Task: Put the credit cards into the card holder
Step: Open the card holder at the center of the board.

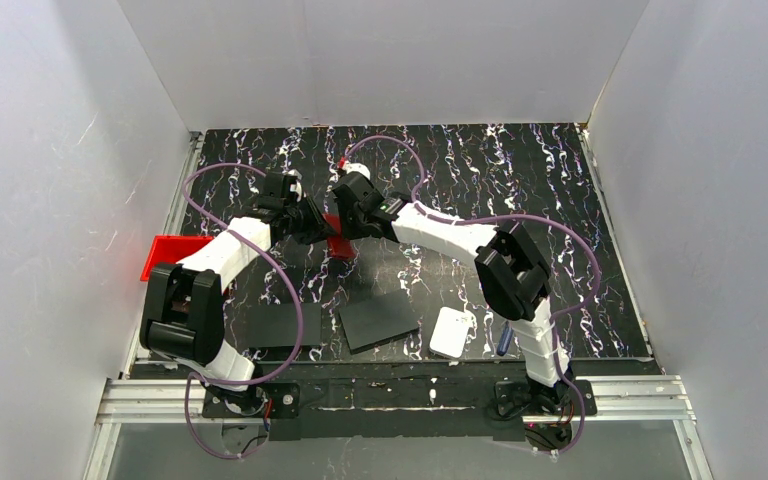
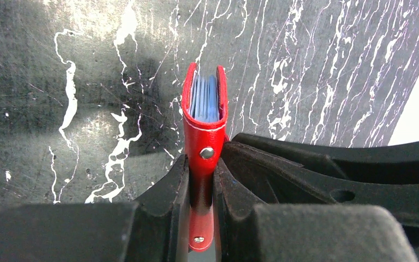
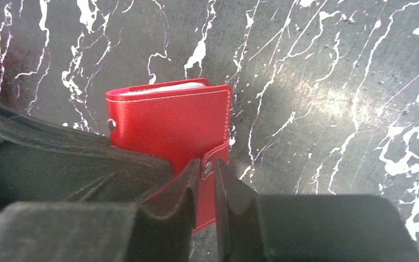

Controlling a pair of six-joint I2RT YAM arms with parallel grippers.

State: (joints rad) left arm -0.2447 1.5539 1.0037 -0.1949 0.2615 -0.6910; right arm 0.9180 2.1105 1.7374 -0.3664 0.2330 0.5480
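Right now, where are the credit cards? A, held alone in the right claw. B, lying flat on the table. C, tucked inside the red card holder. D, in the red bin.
C: in the left wrist view the pale blue credit cards stand between the walls of the card holder, which the left claw grips.

Bright light glares off the table [image 3: 327, 98] (left pincer [image 2: 202, 164] blurred).

The card holder [image 3: 169, 123] was red with pale stitching; the credit cards [image 2: 204, 101] seemed light blue; the table [image 1: 520, 170] was black, veined white.
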